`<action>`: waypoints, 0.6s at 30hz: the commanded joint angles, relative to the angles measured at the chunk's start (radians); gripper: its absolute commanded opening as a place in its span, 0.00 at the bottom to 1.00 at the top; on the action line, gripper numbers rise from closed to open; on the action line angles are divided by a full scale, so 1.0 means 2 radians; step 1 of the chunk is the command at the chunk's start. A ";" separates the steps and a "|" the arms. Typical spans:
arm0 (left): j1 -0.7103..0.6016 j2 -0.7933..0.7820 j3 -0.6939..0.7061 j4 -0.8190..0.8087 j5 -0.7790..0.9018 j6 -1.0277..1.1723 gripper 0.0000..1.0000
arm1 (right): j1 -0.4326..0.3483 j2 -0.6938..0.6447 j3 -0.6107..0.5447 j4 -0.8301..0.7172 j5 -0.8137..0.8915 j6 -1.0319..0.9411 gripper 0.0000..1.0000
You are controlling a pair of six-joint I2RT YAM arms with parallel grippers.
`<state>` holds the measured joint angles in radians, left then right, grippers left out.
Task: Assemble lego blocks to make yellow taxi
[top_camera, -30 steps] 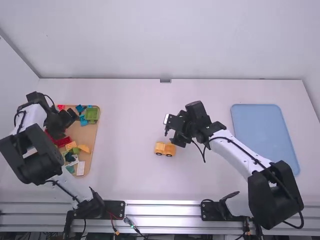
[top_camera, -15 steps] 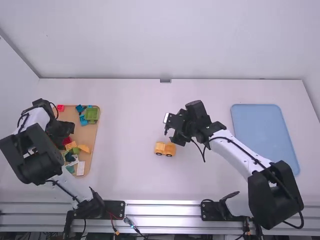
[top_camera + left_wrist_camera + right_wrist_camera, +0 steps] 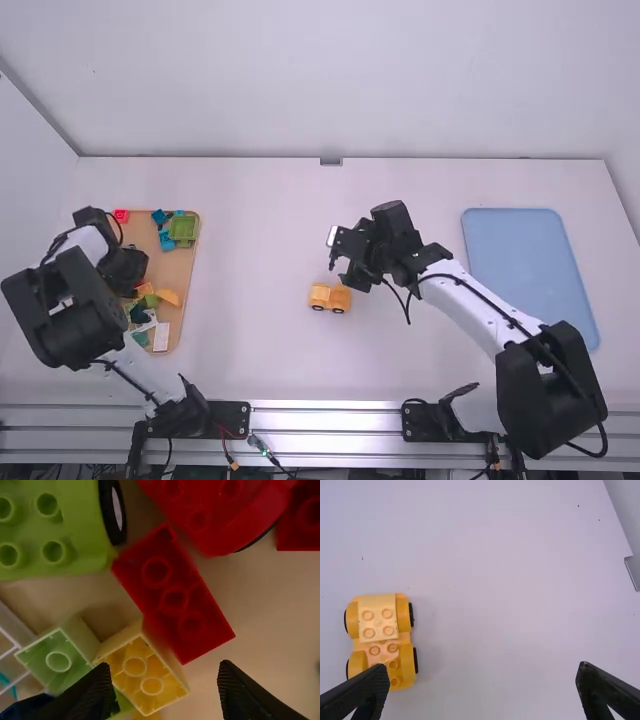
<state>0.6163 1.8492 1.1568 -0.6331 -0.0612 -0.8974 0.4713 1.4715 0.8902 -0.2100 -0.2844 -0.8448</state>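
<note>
Both sets of jaws are standing spread: we are holding our left gripper (image 3: 126,268) above a red brick (image 3: 172,597) and a yellow brick (image 3: 144,672), our right gripper (image 3: 340,268) near the yellow car (image 3: 330,297), which is sitting on the surface (image 3: 260,240).

There's room to pass between tan tray (image 3: 178,270) and yellow car (image 3: 330,298) — right arm (image 3: 470,300) crowds the car.

Car (image 3: 321,297) between board (image 3: 182,264) and mat (image 3: 525,265)
</note>
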 commanded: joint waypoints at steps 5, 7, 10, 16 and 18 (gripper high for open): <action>-0.003 0.003 -0.034 0.042 0.017 0.019 0.57 | 0.000 -0.006 0.006 -0.002 -0.001 -0.001 0.99; -0.003 0.003 -0.040 0.056 0.023 0.019 0.57 | 0.000 -0.006 0.006 -0.002 -0.002 -0.001 0.99; -0.006 0.003 -0.048 0.072 0.023 0.019 0.54 | 0.000 -0.006 0.006 -0.003 -0.002 -0.001 0.99; -0.007 0.003 -0.056 0.067 0.023 0.014 0.51 | -0.001 -0.006 0.006 -0.003 -0.002 -0.001 0.99; -0.008 0.003 -0.056 0.067 0.027 0.013 0.51 | -0.001 -0.006 0.006 -0.003 -0.001 -0.001 0.99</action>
<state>0.6151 1.8381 1.0870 -0.4908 -0.0494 -0.8673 0.4709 1.4715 0.8902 -0.2127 -0.2852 -0.8452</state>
